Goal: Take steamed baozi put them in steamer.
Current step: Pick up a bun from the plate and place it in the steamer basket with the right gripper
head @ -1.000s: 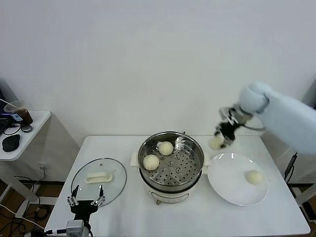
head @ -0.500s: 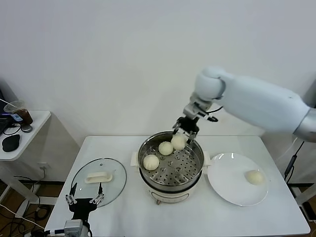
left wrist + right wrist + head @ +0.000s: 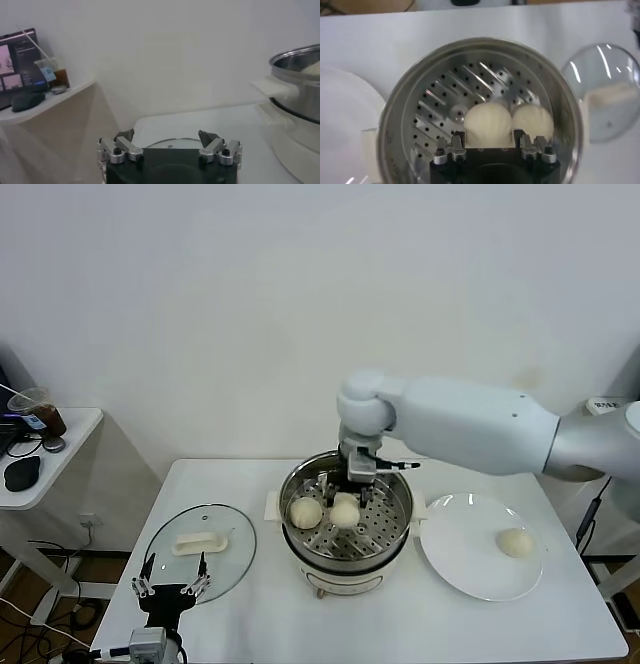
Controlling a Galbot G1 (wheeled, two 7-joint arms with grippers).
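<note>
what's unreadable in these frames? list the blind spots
- Head view: the right hand covers the rear of the steamer tray, so anything lying there is hidden.
- Head and right wrist views: the hand hides whether the gripped baozi touches the tray.
- Left wrist view, from the parked left hand: steamer cut off by the frame edge, inside unseen.
- Right wrist view: plate cut off by the edge.

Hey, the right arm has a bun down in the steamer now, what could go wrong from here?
1. The right gripper holds a baozi close beside another baozi on the tray; releasing or lifting out may nudge that neighbour.
2. The soft bun might cling to a finger and lift back out.
3. A third bun seems hidden under the arm in the steamer, so free space is uncertain.
</note>
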